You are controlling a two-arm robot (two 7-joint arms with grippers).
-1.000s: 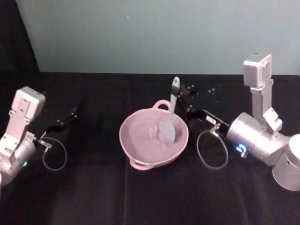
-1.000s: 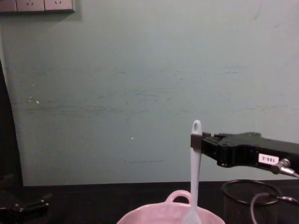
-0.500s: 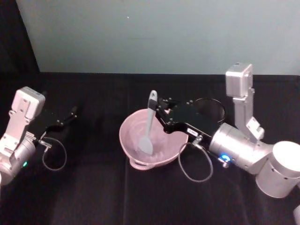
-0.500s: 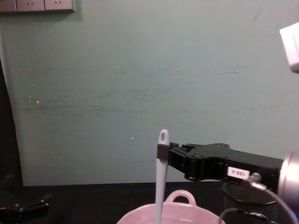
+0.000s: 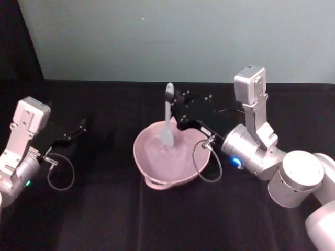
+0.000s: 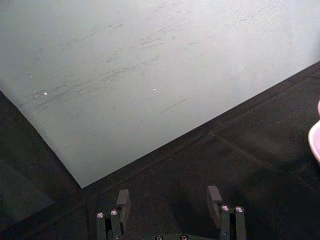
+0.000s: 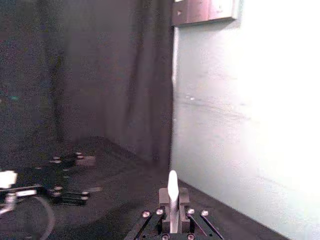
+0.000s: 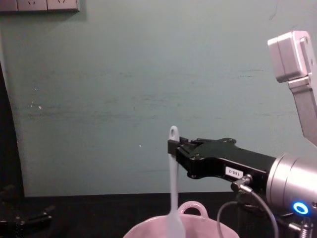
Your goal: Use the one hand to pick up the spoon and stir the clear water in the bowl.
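A white spoon point(image 5: 167, 116) stands upright, its blade down inside the pink bowl point(image 5: 138, 157) in the middle of the black worktop point(image 5: 104, 219). The right tool point(image 5: 176, 109) is clamped on the handle just below its hole (reaching in from the right). The left tool point(image 5: 79, 127) rests well away on the left, fingers apart.

counts: 1 bowl point(image 5: 140, 159), pink. 1 spoon point(image 5: 167, 125), white. 2 grippers, both black: left gripper point(image 5: 79, 126), right gripper point(image 5: 176, 107). 2 white camera boxes, one per arm: left box point(image 5: 32, 112), right box point(image 5: 250, 82). 2 cable loops point(image 5: 73, 170), one at each wrist. 1 black table cover point(image 5: 157, 219). 1 pale green wall point(image 5: 157, 42).
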